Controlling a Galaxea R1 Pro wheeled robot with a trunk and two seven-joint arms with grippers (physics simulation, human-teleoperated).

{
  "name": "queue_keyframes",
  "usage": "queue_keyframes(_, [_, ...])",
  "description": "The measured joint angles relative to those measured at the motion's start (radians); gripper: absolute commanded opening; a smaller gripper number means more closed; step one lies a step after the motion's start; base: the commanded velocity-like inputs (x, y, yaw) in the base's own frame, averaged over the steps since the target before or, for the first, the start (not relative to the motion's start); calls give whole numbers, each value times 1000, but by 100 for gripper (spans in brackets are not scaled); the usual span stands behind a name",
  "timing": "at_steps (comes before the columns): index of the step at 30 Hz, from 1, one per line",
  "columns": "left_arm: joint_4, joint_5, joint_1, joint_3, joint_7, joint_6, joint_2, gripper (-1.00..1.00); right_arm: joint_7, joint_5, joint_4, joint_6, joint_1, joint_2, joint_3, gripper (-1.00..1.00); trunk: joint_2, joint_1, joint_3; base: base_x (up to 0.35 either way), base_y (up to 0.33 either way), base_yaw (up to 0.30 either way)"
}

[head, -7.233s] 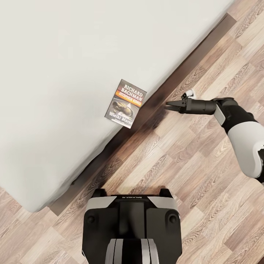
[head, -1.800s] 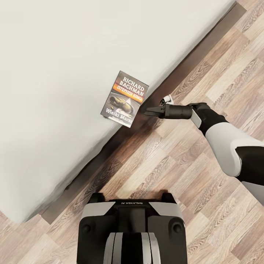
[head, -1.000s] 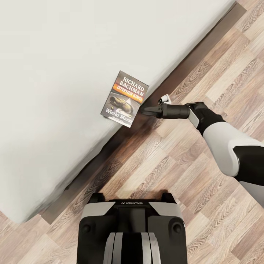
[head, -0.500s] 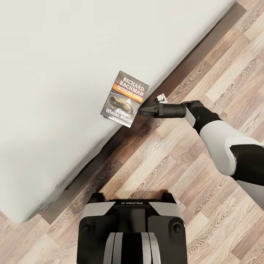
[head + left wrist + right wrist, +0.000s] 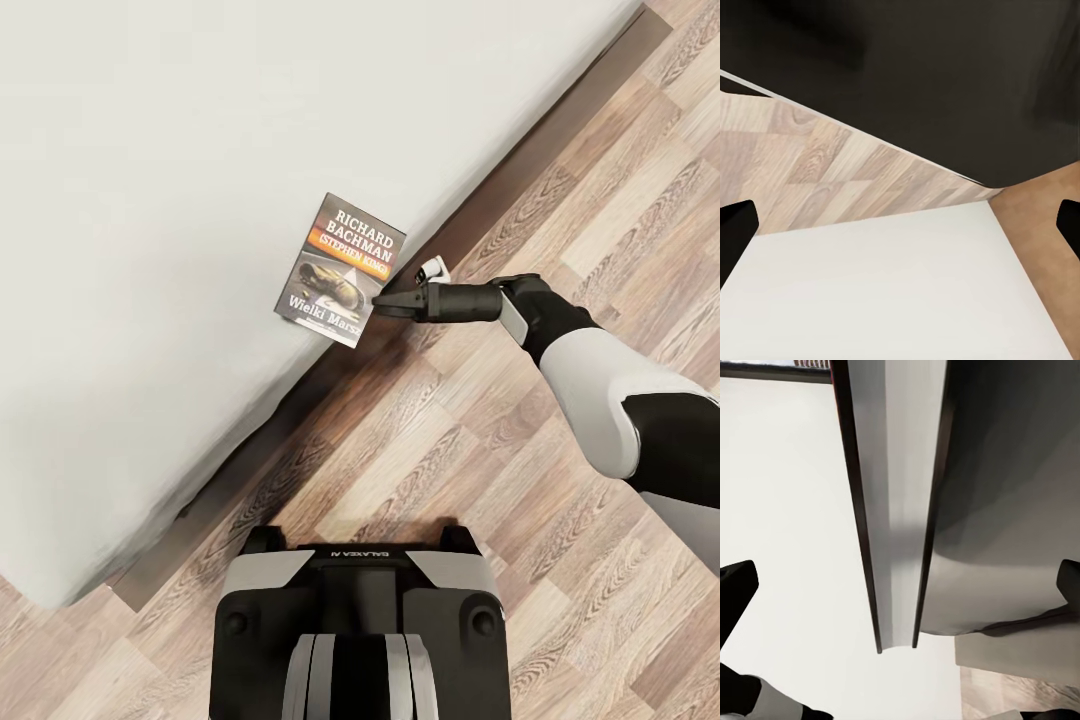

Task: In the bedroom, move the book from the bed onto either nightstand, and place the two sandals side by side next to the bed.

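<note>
One book [image 5: 342, 270] on bed [image 5: 150, 200]; right claw [image 5: 383, 301] at its edge.

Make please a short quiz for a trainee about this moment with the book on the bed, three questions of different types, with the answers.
1. True or false: the book hangs a little over the edge of the bed.
2. Which gripper has its tips at the book's edge? A) left B) right
3. Fill in: the right gripper's fingers stand ____ in the right wrist view.

Key: 1 true; 2 B; 3 apart (open), one on each side of the book's page edge.
</note>
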Motion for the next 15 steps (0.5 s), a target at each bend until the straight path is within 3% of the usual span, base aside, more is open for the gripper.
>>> queue_keyframes(15, [0,0,0,0,0,0,0,100,0,0,2,-1,0,6,0,100,0,0,0,0,0,0])
